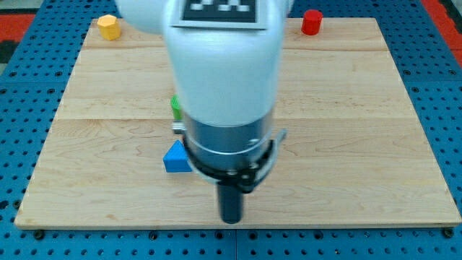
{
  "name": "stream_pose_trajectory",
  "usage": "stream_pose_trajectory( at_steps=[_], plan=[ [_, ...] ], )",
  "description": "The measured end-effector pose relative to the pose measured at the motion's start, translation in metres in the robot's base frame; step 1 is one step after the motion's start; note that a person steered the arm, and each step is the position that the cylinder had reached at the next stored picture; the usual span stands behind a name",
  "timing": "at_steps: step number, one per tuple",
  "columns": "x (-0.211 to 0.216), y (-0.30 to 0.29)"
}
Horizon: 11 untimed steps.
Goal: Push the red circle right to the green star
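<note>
Spanning blue pegboard [29, 29], wooden board [346, 108]

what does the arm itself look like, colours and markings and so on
My arm has a glossy white rounded shell carrying a black-and-white square marker at the view's top. Below it comes a grey metal cylinder section, then a black ring clamp. It ends in a straight dark rod whose lower end is my tip.
</note>
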State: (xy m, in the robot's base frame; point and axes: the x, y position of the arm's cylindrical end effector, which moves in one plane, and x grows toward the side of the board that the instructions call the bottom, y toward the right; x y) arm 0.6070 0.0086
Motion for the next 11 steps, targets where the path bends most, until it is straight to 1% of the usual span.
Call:
stream_pose_trajectory(
  at_steps=[1, 2, 5, 6, 7, 9, 11],
  plan=[
    [-0.017, 0.047],
    [-0.056, 0.080],
    [-0.144, 0.120],
    [-0.144, 0.115],
    [-0.145, 0.089],
    [-0.149, 0.084],
    [-0.128, 0.084]
  ],
)
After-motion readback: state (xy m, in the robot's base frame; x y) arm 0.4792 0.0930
